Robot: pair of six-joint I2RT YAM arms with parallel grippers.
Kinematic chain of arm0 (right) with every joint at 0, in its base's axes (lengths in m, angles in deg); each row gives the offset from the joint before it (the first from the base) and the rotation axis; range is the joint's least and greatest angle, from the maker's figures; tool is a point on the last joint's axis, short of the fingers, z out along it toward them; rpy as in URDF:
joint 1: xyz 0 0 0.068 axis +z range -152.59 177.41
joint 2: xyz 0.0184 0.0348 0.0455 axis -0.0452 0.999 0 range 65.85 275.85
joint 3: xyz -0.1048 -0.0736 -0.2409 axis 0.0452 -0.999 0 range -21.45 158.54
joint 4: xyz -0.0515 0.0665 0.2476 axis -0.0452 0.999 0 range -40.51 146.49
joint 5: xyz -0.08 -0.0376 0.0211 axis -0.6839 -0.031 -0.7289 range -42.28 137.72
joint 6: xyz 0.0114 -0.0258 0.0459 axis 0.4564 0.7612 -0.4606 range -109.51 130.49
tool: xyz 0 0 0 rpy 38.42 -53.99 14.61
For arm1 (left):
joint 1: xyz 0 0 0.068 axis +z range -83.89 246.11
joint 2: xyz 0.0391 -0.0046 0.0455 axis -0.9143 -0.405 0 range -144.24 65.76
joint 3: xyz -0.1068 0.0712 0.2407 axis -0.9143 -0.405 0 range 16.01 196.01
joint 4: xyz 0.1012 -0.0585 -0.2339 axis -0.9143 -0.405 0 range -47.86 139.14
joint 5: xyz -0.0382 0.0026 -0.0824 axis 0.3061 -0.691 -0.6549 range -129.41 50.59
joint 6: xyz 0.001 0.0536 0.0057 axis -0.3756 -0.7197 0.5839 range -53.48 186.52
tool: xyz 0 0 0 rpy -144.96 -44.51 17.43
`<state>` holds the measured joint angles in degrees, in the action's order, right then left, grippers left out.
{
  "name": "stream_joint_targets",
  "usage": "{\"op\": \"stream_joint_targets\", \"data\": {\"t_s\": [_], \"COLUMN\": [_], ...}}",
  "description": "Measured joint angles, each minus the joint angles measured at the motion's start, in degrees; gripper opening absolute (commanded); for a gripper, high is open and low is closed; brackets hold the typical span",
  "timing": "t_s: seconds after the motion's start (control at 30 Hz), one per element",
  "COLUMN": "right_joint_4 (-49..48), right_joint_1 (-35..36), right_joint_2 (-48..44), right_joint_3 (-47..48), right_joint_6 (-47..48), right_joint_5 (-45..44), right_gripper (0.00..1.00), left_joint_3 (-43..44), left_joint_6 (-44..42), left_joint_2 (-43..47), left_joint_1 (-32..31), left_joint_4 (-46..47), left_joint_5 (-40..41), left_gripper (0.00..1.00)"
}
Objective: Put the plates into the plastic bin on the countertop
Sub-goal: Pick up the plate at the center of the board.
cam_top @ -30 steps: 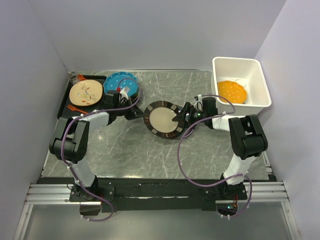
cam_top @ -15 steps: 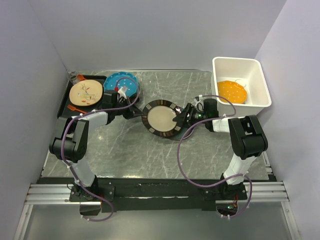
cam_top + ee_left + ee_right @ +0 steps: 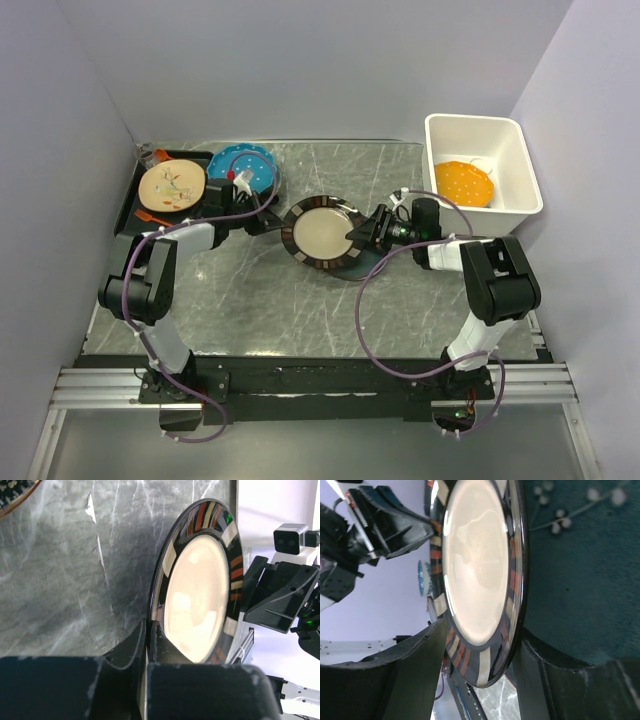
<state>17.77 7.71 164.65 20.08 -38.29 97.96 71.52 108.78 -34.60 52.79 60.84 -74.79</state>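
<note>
A cream plate with a black-striped rim [image 3: 322, 235] hangs tilted above the countertop [image 3: 300, 300], between both arms. My left gripper [image 3: 283, 226] is shut on its left rim, and the fingers [image 3: 159, 635] pinch the edge of the plate [image 3: 197, 585]. My right gripper [image 3: 358, 236] straddles the opposite rim; in the right wrist view its jaws [image 3: 480, 629] are still closing on the front and back of the plate [image 3: 475, 560]. An orange dotted plate [image 3: 465, 183] lies in the white plastic bin [image 3: 480, 122]. A teal dotted plate [image 3: 243, 168] rests at the back left.
A flat black tray [image 3: 130, 205] at the far left carries a cream plate with a painted flower pattern. The bin stands at the back right corner against the wall. Purple cables loop from both arms over the counter.
The right gripper's jaws have narrowed onto the plate's right rim. The plate has shifted slightly left and back with both arms. The left grip is unchanged.
</note>
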Motion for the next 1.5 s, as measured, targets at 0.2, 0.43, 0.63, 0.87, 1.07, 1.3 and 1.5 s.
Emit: {"op": "stream_joint_targets", "data": {"t_s": [0.2, 0.43, 0.63, 0.87, 1.07, 1.3, 1.5], "right_joint_4": [0.11, 1.75, 1.97, 3.15, 4.02, 4.22, 5.29], "right_joint_1": [0.04, 0.04, -0.02, 0.00, 0.20, 2.23, 2.54], "right_joint_2": [-1.40, -1.40, -1.49, -2.23, -3.89, -6.38, -8.20], "right_joint_3": [0.00, 0.00, 0.00, 0.00, 0.00, 0.00, 0.02], "right_joint_6": [0.22, 0.11, -0.66, -0.44, 0.74, 1.25, 2.01], "right_joint_5": [0.39, -1.14, -1.03, -1.11, -1.33, -0.22, 0.66], "right_gripper": [0.40, 0.00, 0.00, 0.00, 0.00, 0.00, 0.00], "left_joint_3": [-0.04, -0.13, -0.37, -0.52, -0.52, -0.50, -0.50], "left_joint_6": [-0.92, -1.60, -2.47, -2.80, -3.72, -4.15, -4.17], "left_joint_2": [0.15, 1.64, 2.32, 2.49, 3.69, 4.79, 5.84], "left_joint_1": [-0.57, -0.70, -0.85, -1.05, -1.66, -3.82, -4.02], "left_joint_4": [1.29, 2.51, 2.84, 2.49, 1.44, -0.35, -0.55], "left_joint_5": [0.20, 0.02, 0.37, 0.85, 1.75, 1.49, 1.90], "left_gripper": [0.01, 0.01, 0.01, 0.13, 0.27, 0.54, 0.73]}}
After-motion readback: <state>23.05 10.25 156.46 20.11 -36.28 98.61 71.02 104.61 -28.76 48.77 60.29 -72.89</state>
